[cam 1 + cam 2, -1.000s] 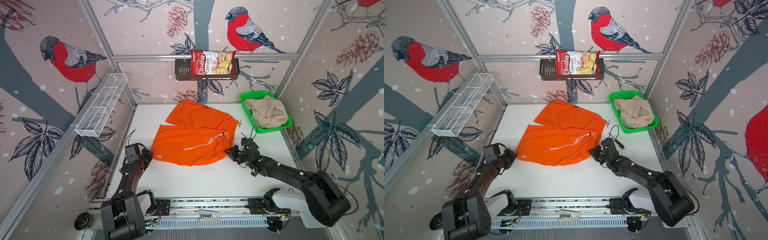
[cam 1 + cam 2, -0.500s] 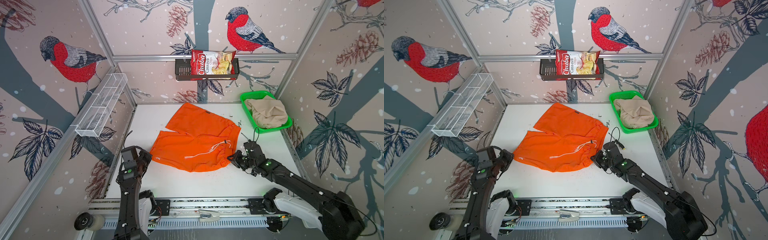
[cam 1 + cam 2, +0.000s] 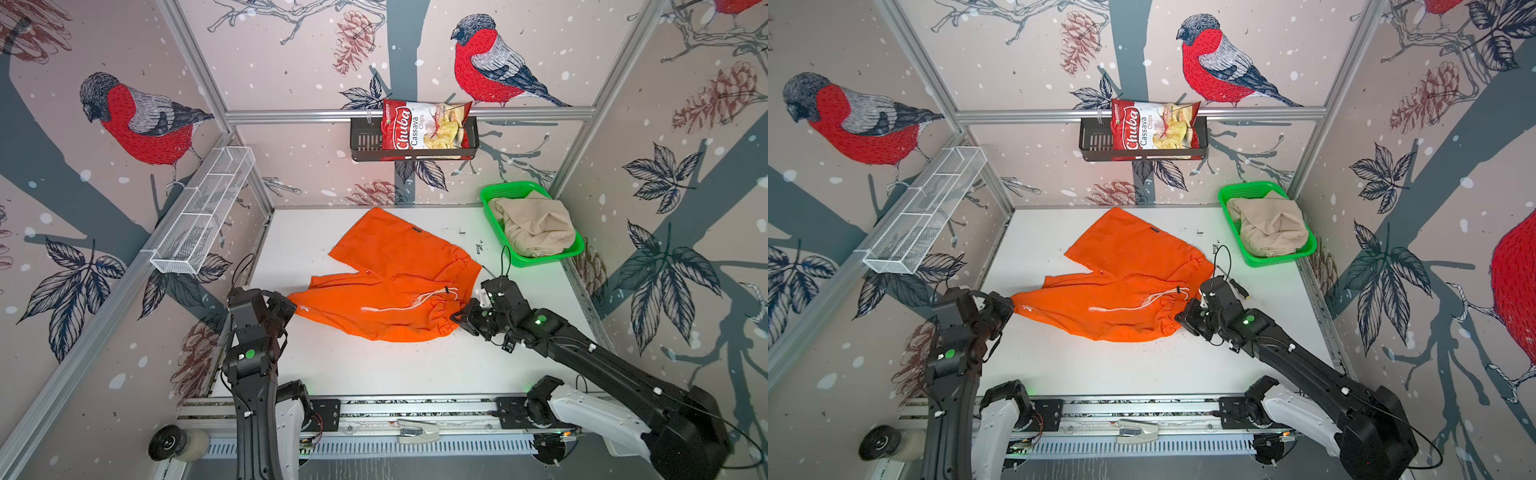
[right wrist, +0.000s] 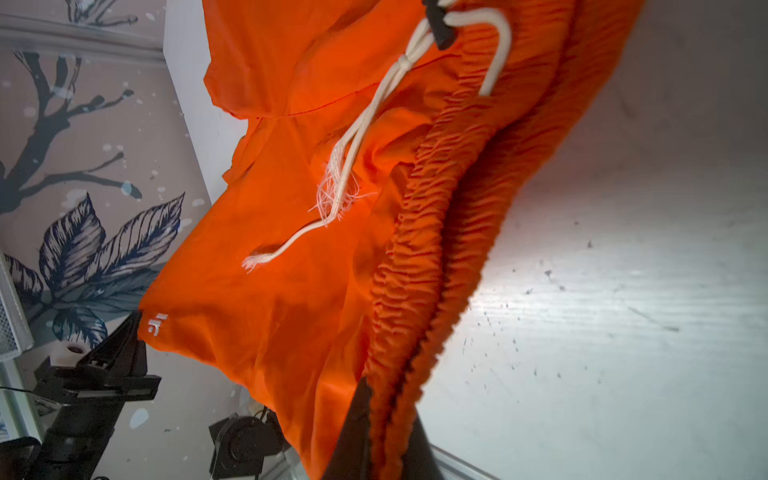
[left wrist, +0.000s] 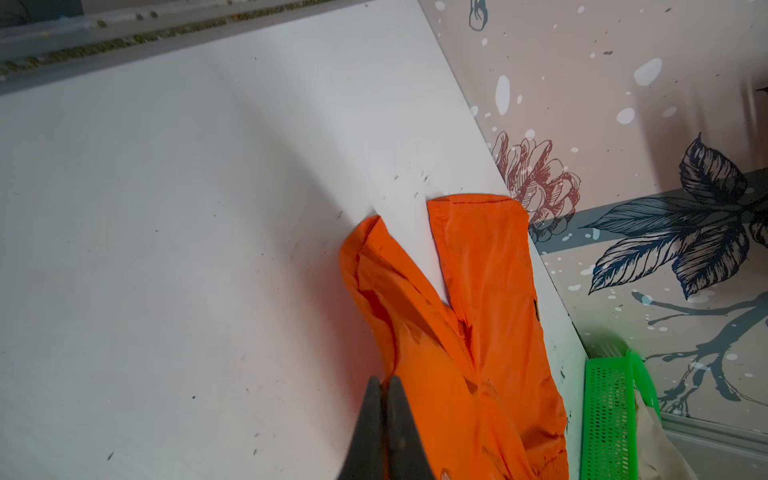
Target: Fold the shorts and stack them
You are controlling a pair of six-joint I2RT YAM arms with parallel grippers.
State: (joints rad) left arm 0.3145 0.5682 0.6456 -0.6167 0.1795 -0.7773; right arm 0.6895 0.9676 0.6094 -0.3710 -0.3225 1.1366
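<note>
Orange shorts (image 3: 390,291): on the worktop (image 3: 374,374), about mid-way across, opened out and not folded. The far leg is laid flat toward the back wall. The near leg is stretched between the two grippers and appears raised a little off the surface. The white drawstring (image 3: 411,301) is seen loose on top of the cloth.

Left gripper (image 3: 291,309): jaws closed on the hem corner of the near leg, just beside the small white logo (image 4: 156,324). In the left wrist view the jaws are pressed together with orange cloth at their tips (image 5: 384,384).

Right gripper (image 3: 457,322): jaws closed on the gathered waistband (image 4: 419,257) at its near end. In the right wrist view the elastic is pinched between the jaws (image 4: 386,399).

Beige shorts (image 3: 536,226): crumpled in the green basket (image 3: 540,262) at the back right corner, well apart from both grippers.

Progress, as judged: early. One long edge of the orange pair is gripped at both ends, which is taken as the set-up for a first fold, near leg over far leg. No fold is seen completed.

Left to do: the first fold, then a second fold to shorten the orange pair. After that the beige pair is to be taken out of the basket, spread, folded and laid on top. No stack has been started.
</note>
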